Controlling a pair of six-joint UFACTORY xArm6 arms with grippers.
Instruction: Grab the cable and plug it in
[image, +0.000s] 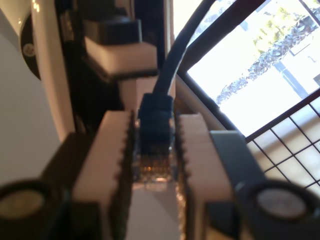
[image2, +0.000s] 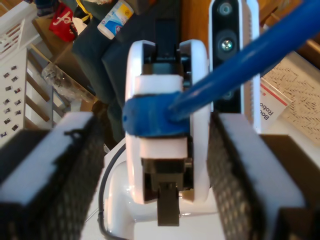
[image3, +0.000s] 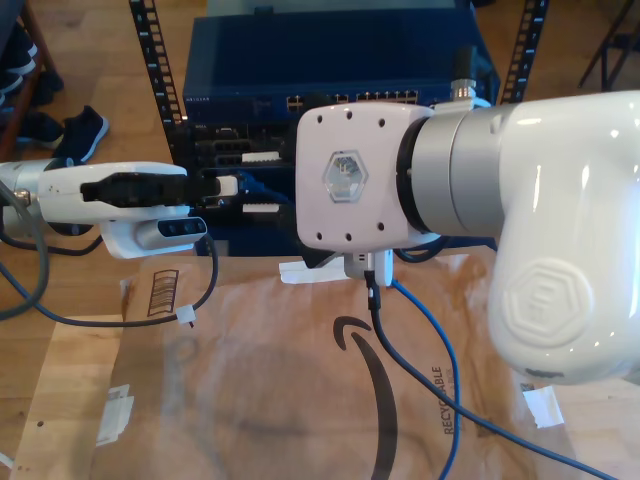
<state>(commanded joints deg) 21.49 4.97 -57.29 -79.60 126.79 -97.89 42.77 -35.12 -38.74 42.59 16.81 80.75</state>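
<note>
Two grippers face each other at close range. My first gripper (image: 155, 127) is closed on the cable (image: 176, 55) at its end: the two white fingers (image: 112, 150) with their serrated black pads clamp the plug (image: 154, 167) from both sides. The clear front of the plug, with its row of metal contacts, lies between the finger bases. The dark blue boot sits between the fingertips. From the boot the cable runs straight out past the fingertips and away from the gripper.

My second gripper (image2: 152, 155) is open. Its two fingers (image2: 47, 165), white with black dimpled pads, stand wide apart. Between them, in the second wrist view, the front of my first gripper appears head-on with the blue boot clamped across its white jaws. The cable leaves that boot and passes towards the second wrist camera, nearer to one finger than to the other. Whether it touches that pad cannot be determined.

In the exterior view, a slim arm (image3: 95, 195) reaches in from that view's left. A large white arm (image3: 520, 180) occupies that view's right and leaves the meeting point in view. The blue cable emerges below the large arm's wrist and trails across the brown cardboard (image3: 250, 400) towards the lower right of the exterior view. A dark blue equipment rack (image3: 330, 60) with rows of ports stands behind the arms.
</note>
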